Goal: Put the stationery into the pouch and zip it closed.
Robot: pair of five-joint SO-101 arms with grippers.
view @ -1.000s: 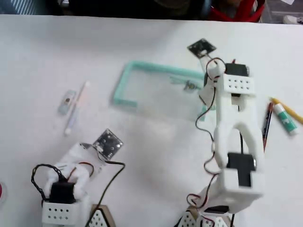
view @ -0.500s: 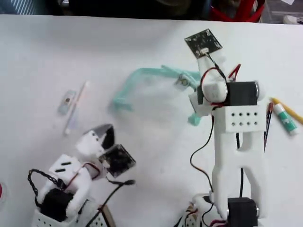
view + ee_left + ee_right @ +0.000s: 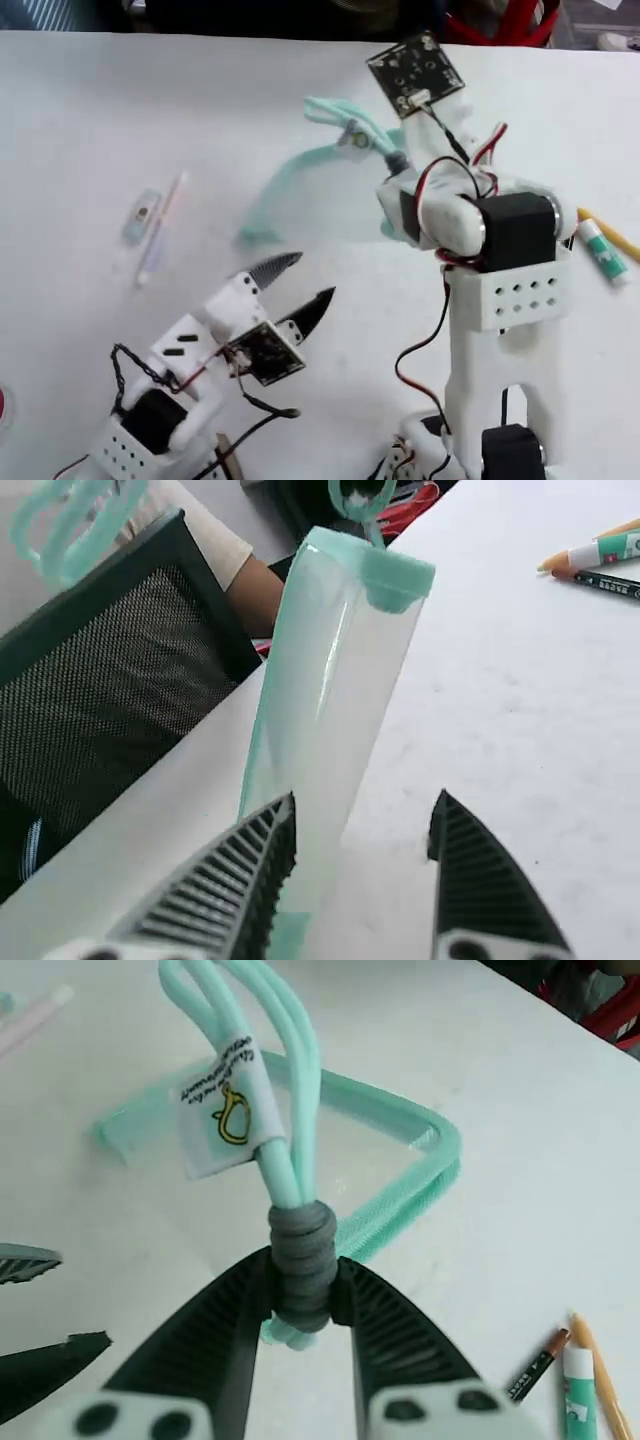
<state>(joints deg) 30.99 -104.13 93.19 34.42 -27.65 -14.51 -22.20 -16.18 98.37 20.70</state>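
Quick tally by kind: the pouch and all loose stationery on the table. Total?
Pouch: 1
Pencils: 2, a yellow pencil and a dark pencil
Glue stick: 1
Pink-and-white pen: 1
Small grey-blue piece, kind unclear: 1
Total: 6

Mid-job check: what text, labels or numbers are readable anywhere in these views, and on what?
White tag on the pouch cord: dark print beside a yellow drawing, too blurred to read.
Glue stick label: print too small to read.
Dark pencil: pale lettering, too small to read.
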